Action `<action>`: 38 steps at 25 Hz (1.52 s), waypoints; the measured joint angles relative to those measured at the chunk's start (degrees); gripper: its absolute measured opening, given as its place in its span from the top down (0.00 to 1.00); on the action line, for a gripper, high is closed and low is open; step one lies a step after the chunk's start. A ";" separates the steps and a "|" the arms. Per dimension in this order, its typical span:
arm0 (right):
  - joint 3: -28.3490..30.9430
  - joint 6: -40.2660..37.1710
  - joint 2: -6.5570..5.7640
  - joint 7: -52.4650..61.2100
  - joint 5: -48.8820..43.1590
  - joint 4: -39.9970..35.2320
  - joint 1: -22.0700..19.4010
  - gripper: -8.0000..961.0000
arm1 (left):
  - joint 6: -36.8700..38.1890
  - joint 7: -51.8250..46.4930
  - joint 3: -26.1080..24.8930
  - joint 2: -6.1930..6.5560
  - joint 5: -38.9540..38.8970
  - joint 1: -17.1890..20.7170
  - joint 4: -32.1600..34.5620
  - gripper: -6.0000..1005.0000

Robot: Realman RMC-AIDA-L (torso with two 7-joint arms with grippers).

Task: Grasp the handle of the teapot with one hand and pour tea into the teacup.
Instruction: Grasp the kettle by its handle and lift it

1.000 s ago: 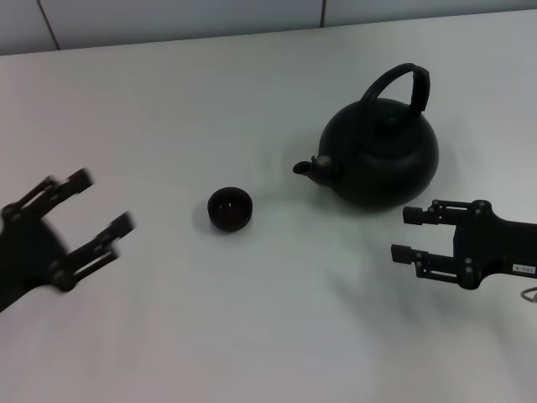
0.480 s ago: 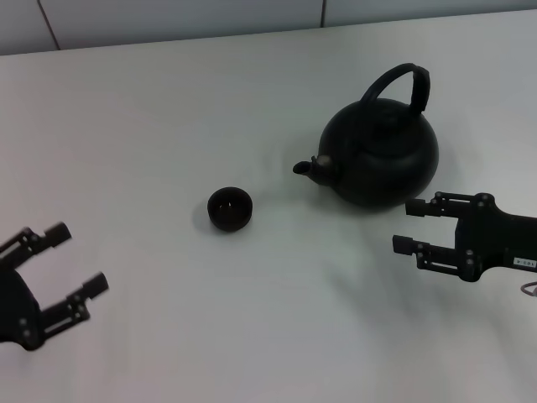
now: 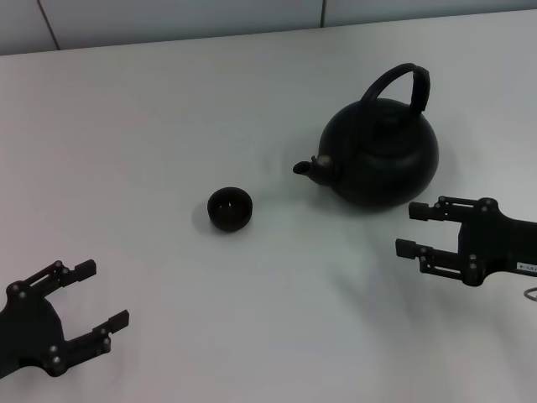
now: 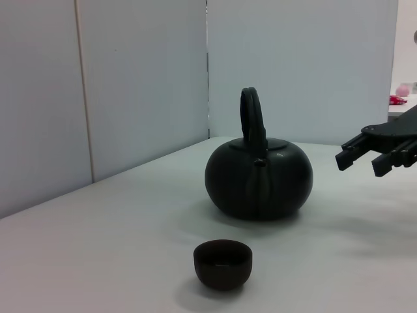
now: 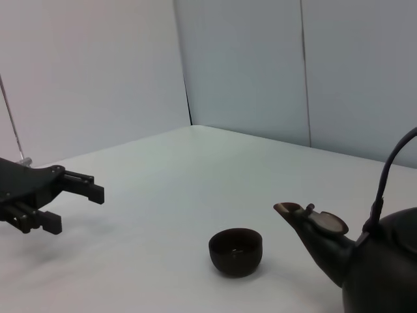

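White worktop point(image 3: 151, 126) and pale wall panels frame the scene, the panels rising straight off the worktop's far edge. On the right half of the worktop, toward the far edge, the matte-black teapot point(image 3: 382, 151) sits upright, its arched handle point(image 3: 401, 81) looping over its top and its short spout point(image 3: 315, 168) aimed across at the left edge. At about the worktop's middle, the small black teacup point(image 3: 229, 208) stands alone, apart from the spout and touching nothing; the left wrist view shows it in front of the teapot with bare surface between the 2.

The right gripper point(image 3: 409, 228) hovers close to the right edge, just on the near side of the teapot's belly and not touching it. Its 2 fingers point(image 3: 428, 211) are spread wide, with nothing between them, and their tips point toward the left edge. The left wrist view shows this gripper beside the pot, lower than the crest of the handle.

The left gripper point(image 3: 101, 294) sits at the near left corner, well apart from both teacup and teapot. Its fingers point(image 3: 107, 324) are likewise parted wide and hold nothing. The right wrist view shows it low over the worktop.
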 joint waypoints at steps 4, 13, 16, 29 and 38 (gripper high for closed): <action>0.06 0.11 0.04 -1.72 3.97 1.43 -1.16 0.37 | -0.04 0.01 -0.19 -0.01 -0.18 -0.09 -0.23 0.21; 5.14 5.67 0.17 -21.80 27.55 19.93 -5.34 0.37 | -0.28 0.09 -0.81 -0.14 -0.51 -0.22 -0.42 0.21; 9.15 9.80 0.21 -31.09 33.33 28.56 -4.93 0.37 | -0.43 0.11 -1.01 -0.29 -0.55 -0.27 -0.59 0.21; 11.00 14.56 -0.05 -35.78 34.92 30.07 -0.84 0.37 | -0.96 0.50 -1.71 -0.57 -0.99 -1.01 -2.28 0.21; 8.93 20.01 -0.24 -31.33 32.98 26.31 4.71 0.37 | -1.82 0.74 -1.81 -0.63 -1.47 -1.29 -2.93 0.21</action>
